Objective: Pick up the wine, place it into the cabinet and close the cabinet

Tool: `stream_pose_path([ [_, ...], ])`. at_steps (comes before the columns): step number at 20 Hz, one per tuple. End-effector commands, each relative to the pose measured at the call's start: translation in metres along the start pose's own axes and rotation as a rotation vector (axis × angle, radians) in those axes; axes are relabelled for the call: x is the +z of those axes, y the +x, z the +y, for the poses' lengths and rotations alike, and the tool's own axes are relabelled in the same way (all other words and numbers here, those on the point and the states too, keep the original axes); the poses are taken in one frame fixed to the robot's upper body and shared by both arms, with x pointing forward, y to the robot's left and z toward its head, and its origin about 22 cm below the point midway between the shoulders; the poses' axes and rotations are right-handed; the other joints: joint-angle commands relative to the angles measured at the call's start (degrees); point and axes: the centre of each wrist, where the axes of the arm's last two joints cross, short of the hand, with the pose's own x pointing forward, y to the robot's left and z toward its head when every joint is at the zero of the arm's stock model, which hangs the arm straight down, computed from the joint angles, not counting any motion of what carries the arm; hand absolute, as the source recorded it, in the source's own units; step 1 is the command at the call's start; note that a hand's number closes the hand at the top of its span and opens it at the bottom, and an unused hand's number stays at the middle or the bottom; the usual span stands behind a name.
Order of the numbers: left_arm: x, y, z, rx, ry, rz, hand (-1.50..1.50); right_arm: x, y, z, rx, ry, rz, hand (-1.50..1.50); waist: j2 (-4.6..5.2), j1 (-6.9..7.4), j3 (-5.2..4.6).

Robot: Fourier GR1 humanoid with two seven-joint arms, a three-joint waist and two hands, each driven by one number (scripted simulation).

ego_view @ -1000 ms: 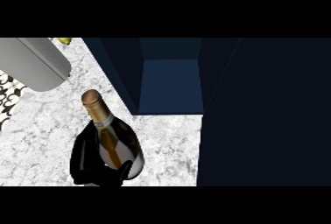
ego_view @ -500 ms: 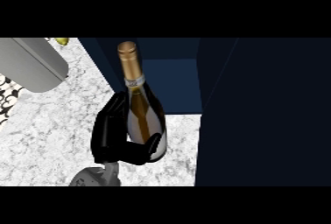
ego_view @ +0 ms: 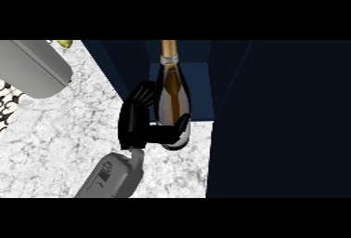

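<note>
I see a grey forearm [ego_view: 34,67] at the lower left over the marbled table [ego_view: 61,139]. My one working robot hand [ego_view: 140,123] (the left) curls around the single wine bottle [ego_view: 171,100], grasping it upright at the open cabinet [ego_view: 198,83] mouth, its neck inside.

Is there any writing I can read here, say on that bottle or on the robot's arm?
None can be read.
The dark glass wine bottle with the gold foil neck: no label text shows.
The grey forearm: a dark panel with marks too small to read.
The black hand curled round the bottle: no markings.
The black-and-white patterned patch at the left edge: a pattern, not letters.
</note>
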Motion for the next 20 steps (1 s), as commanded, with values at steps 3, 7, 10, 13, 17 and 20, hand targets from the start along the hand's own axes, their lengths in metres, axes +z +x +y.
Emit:
stream_pose_path([
  [3, -0.021, -0.020, -0.001, -0.070, 0.030, 0.036, 1.50, 0.027, 0.039, 0.004, -0.062, 0.049, -0.066, -1.50, 0.09, -0.19, -0.03],
  [7, -0.014, -0.045, 0.004, -0.066, 0.046, 0.062, 1.50, 0.034, 0.041, 0.006, -0.054, 0.053, -0.065, -1.50, 0.07, -0.35, -0.04],
  [10, -0.011, -0.061, 0.001, -0.090, 0.051, 0.070, 1.50, 0.028, 0.026, 0.000, -0.055, 0.051, -0.075, -1.50, 0.14, -0.48, 0.00],
  [13, -0.024, -0.061, 0.000, -0.081, 0.052, 0.068, 1.50, 0.037, 0.040, 0.003, -0.069, 0.064, -0.071, -1.50, 0.12, -0.90, -0.03],
  [17, -0.017, -0.073, 0.003, -0.047, 0.072, 0.067, 1.50, 0.030, 0.037, -0.006, -0.055, 0.068, -0.073, -1.50, 0.22, -0.67, -0.03],
  [20, -0.026, -0.079, 0.012, 0.012, 0.078, 0.085, 1.50, 0.029, 0.035, 0.002, -0.068, 0.063, -0.061, -1.50, 0.22, -0.60, -0.08],
])
